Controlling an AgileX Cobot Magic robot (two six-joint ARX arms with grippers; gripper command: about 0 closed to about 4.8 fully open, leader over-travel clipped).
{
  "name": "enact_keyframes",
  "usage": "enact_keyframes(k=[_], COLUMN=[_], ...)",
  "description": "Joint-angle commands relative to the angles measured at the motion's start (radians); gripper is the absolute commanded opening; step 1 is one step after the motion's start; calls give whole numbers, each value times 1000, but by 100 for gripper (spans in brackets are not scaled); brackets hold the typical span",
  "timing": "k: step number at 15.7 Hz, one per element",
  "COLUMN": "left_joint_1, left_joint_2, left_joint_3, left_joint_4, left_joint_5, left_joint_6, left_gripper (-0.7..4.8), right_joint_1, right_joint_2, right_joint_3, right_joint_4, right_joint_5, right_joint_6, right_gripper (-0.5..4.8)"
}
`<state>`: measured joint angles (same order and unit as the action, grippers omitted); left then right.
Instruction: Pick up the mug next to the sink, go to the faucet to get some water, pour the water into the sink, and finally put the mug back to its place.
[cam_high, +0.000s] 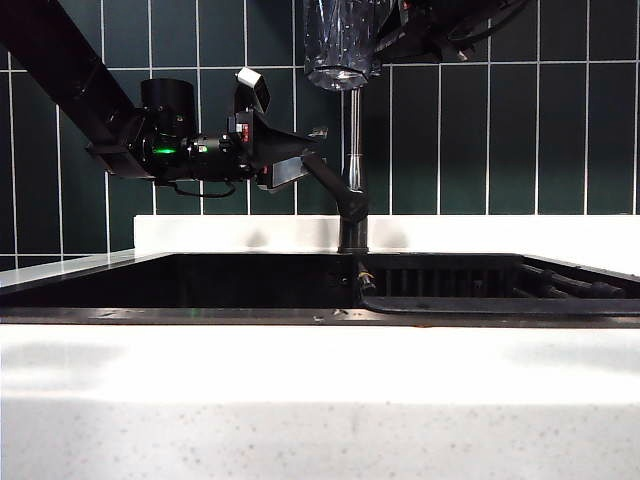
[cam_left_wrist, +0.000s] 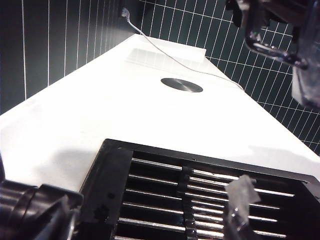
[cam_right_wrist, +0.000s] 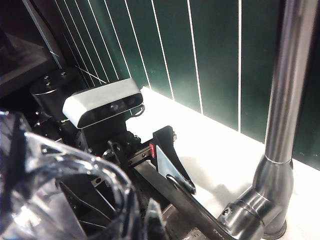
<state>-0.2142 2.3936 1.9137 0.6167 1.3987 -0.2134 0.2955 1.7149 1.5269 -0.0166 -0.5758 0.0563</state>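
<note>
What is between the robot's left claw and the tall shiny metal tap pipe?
The faucet's flat dark lever handle. In the right wrist view it runs from the faucet base into the open left gripper, whose fingers straddle it.

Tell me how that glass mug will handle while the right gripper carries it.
The mug is clear glass, so it is probably slippery and breakable if dropped. Its thick base suggests some weight. The right gripper holds it high beside the faucet, over the sink, so a slip could crack it.
</note>
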Motion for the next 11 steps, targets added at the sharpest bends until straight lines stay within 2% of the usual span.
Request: enact_keyframes(k=[1,4,9,11], left_joint_1=[-5,-5,-5,-5], left_joint_2=[-7,-7,-7,-7], left_joint_3=[4,4,4,4], left_joint_4=[13,12,0,-17], left_joint_5=[-69,-189,-262,-261], left_joint_6=[23,41,60,69], left_gripper=[403,403,403,403], right_joint_1=[1,1,1,1], right_joint_2=[-5,-5,-5,-5], right_joint_3=[7,7,7,7], right_joint_4=[21,20,21,21], right_joint_5=[-3,-3,-3,-3], right_joint_6=[3,3,-1,-1], right_gripper=[-7,-7,-7,-7])
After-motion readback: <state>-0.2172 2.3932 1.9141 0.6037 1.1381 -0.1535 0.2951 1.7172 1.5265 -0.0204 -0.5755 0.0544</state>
